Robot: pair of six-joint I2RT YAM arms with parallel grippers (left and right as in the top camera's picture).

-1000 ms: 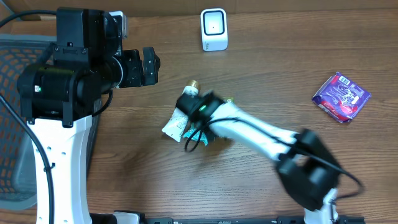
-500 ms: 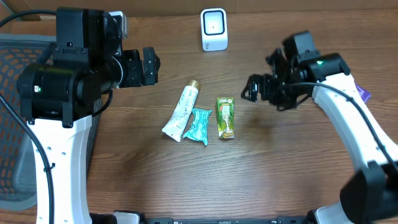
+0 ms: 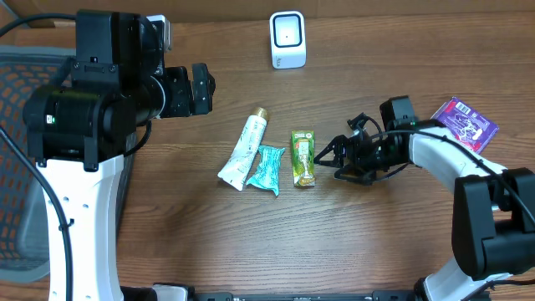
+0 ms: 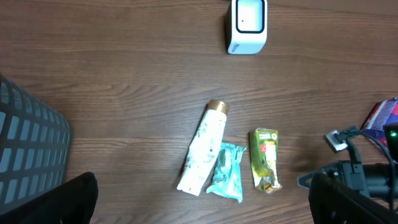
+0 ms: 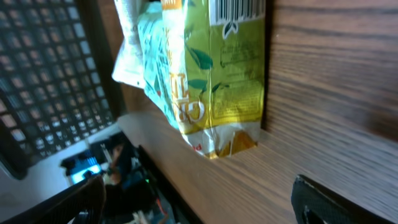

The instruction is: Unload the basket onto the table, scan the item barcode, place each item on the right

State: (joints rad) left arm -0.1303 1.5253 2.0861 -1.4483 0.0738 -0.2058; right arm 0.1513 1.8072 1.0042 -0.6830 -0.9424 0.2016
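Green packet (image 3: 303,157) just beside splayed right gripper (image 3: 328,165)

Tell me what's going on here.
The right gripper is down low just right of the green packet, jaws open and pointed at it, holding nothing. The packet lies flat beside a teal packet and a tube. The scanner stands at the far edge, and a purple packet lies off to the right. The left gripper hangs raised on the left, jaws open and empty. Nothing has been picked up for scanning yet.
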